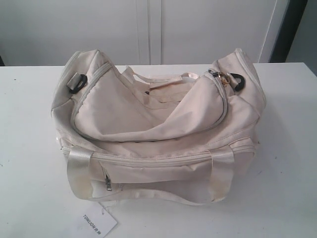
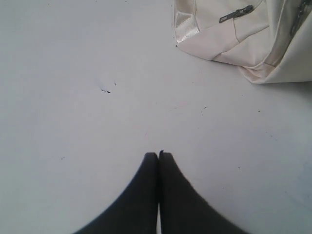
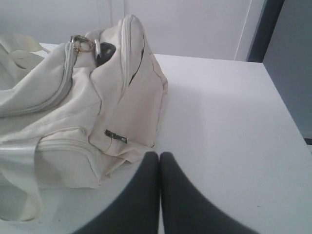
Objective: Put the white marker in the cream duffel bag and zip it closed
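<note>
The cream duffel bag (image 1: 158,129) lies slumped in the middle of the white table, its curved top zipper (image 1: 148,140) drawn shut with the pull (image 1: 224,77) at the right end. No white marker shows in any view. My left gripper (image 2: 159,155) is shut and empty over bare table, some way off the bag's corner (image 2: 234,39). High up and well clear of the bag's right end (image 3: 122,97), my right gripper (image 3: 159,155) is also shut with nothing in it. Neither arm appears in the exterior view.
A white paper tag printed "TONLION" (image 1: 97,221) lies at the front edge by the bag. A satin strap handle (image 1: 148,196) droops over the front. Black rings (image 1: 78,83) sit at both bag ends. A white wall stands behind the table (image 1: 287,163).
</note>
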Available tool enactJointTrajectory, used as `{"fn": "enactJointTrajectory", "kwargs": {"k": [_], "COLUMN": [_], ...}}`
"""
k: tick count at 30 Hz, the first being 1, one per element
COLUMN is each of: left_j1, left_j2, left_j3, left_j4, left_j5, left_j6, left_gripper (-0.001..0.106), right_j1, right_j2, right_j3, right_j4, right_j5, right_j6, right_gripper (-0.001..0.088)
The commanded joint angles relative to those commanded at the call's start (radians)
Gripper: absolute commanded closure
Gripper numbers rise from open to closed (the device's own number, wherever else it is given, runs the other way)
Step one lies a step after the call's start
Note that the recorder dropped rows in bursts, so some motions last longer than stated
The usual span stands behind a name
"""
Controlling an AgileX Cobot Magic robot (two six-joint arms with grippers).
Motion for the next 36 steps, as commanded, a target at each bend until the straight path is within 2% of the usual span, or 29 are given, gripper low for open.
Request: {"fn": "enactJointTrajectory", "kwargs": {"k": [5,11,16,22,25,36], "left_j1": [0.000,0.000,0.000,0.000,0.000,0.000], "left_j2": [0.000,0.000,0.000,0.000,0.000,0.000], "left_j3": [0.000,0.000,0.000,0.000,0.000,0.000], "left_j4": [0.000,0.000,0.000,0.000,0.000,0.000], "left_j5": [0.000,0.002,0.002,0.002,0.002,0.002], "left_j6": [0.000,0.000,0.000,0.000,0.000,0.000], "left_gripper": [0.105,0.105,0.105,0.105,0.105,0.105], "right_j1": [0.000,0.000,-0.002,-0.073,-0.090,-0.109], "right_j2": [-0.096,-0.096,-0.096,-0.096,-0.096,-0.096], "right_j3": [0.117,0.220,0.230,0.234,0.236,0.258], "right_j4": [0.014,0.023,0.023,0.023,0.023,0.023], "right_j5": [-0.145,-0.152,-0.120,-0.120,-0.120,-0.133], "right_j6": [0.000,0.000,0.000,0.000,0.000,0.000], "right_gripper": [0.0868,0.0868,0.0868,0.0868,0.0868,0.0868]}}
